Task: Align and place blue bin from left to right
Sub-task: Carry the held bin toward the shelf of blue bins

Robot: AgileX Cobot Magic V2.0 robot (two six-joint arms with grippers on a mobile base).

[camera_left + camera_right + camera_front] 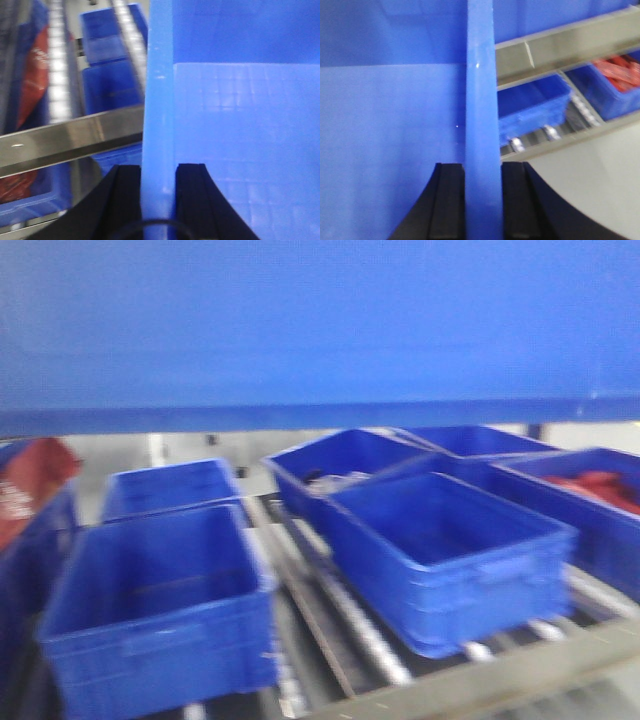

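Blue bin (pixel 320 330) is held high above the roller rack (pixel 365 640), left hand (pixel 158 175) and right hand (pixel 482 172) each clamped on a wall. Uneven lowering could strike the darker bins (pixel 440 540).

Across the lower frame, metal roller rack (pixel 375 645) loaded with dark blue bins (pixel 160 610); at lower right, pale grey floor (pixel 590 200).

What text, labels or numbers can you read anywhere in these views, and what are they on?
No text is readable in any view.
Red bag, far left of the front view: whitish print, too blurred to read.
Red packaging, left wrist view: pale marks, too blurred to read.
Blue bin: no label or number visible on it.
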